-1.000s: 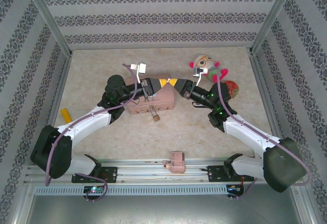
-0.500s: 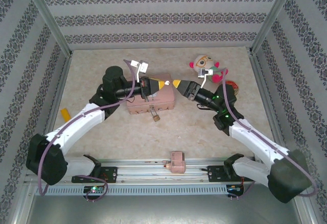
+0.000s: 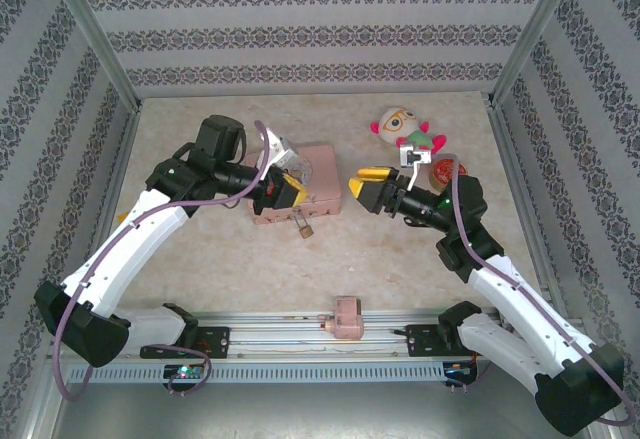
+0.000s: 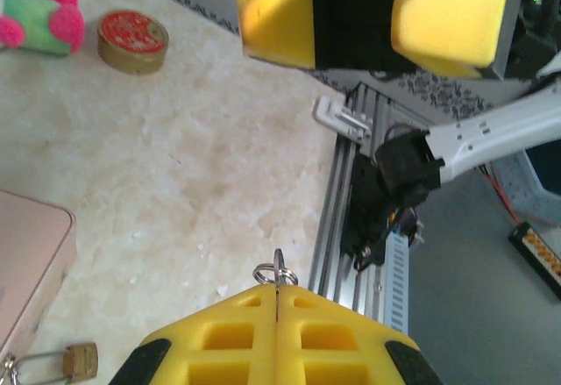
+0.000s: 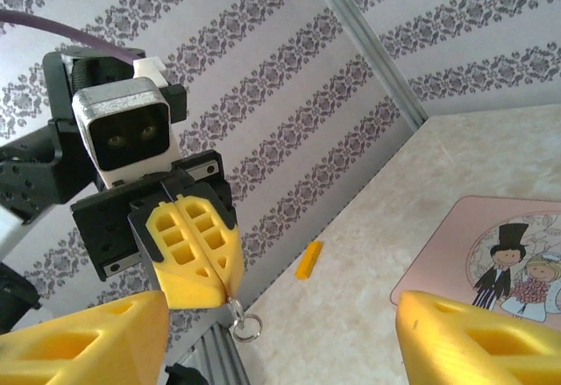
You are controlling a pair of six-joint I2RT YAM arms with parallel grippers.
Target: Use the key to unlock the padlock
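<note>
Overhead, in the top view, the left gripper [image 3: 296,195] hangs over the near left part of the pink tin [image 3: 322,181], its yellow fingers pressed together. The right gripper [image 3: 358,183] is just beside the tin's right edge, facing the left gripper, with its fingers apart. The padlock [image 3: 306,229] lies on the table [image 3: 380,259], close in front of the tin's near edge. A plush doll [image 3: 400,129] and a round red tin [image 3: 447,171] lie behind the right arm. A yellow block [image 3: 130,224] lies by the left wall

Left wrist view: the left gripper [image 4: 276,292] is clamped on the key [image 4: 277,271]. A thin blade edge and a small ring stick out past the fingertips. The padlock [image 4: 81,360] rests on the table at lower left, beside the corner of the pink tin [image 4: 26,262]. The right gripper [image 4: 355,17] is opposite, its pads spread wide

Right wrist view: the right gripper [image 5: 276,350] stands wide with nothing between its fingers. The left gripper [image 5: 223,290] is closed, and the key [image 5: 248,324] with its ring hangs from the tip. The pink tin [image 5: 491,271] lies lower right, and the yellow block [image 5: 308,260] beyond it
</note>
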